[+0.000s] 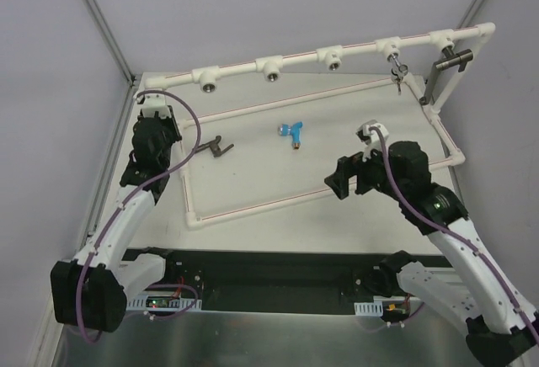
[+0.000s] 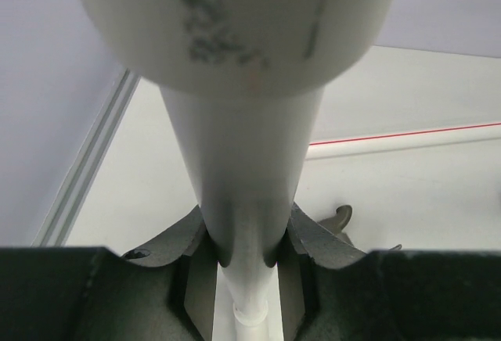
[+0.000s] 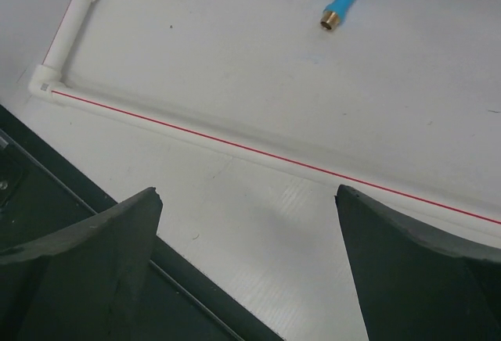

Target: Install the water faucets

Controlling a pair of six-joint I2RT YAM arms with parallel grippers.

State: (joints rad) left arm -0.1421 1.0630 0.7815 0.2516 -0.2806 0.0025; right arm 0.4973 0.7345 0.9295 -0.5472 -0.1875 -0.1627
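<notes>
The white worktop (image 1: 253, 232) carries a white pipe frame (image 1: 253, 204). The frame has a flat rectangle lying on the surface and a raised rail along the far side with a row of round sockets (image 1: 271, 72) facing the arms. These sockets are presumably where the faucets screw in. At the far right of the rail, two dark fittings (image 1: 397, 71) already sit at sockets, but they are too small to make out.

The left tool (image 1: 156, 123) is at the frame's far left corner. The left wrist view shows its fingers (image 2: 309, 239) clamped around a white pipe of the frame. This grip most likely braces the frame so it will not twist or slide while a thread is turned in.

The right tool (image 1: 349, 180) hovers over the near right part of the rectangle with its fingers (image 3: 415, 255) spread wide and nothing between them. It looks free to go for a pick.

Both loose faucets lie inside the rectangle, well apart from each other. The dark grey faucet (image 1: 217, 146) is on the left, near the left tool. The blue-handled faucet (image 1: 292, 132) is near the middle, its brass threaded end toward the right tool, which makes it the likelier first pick.
</notes>
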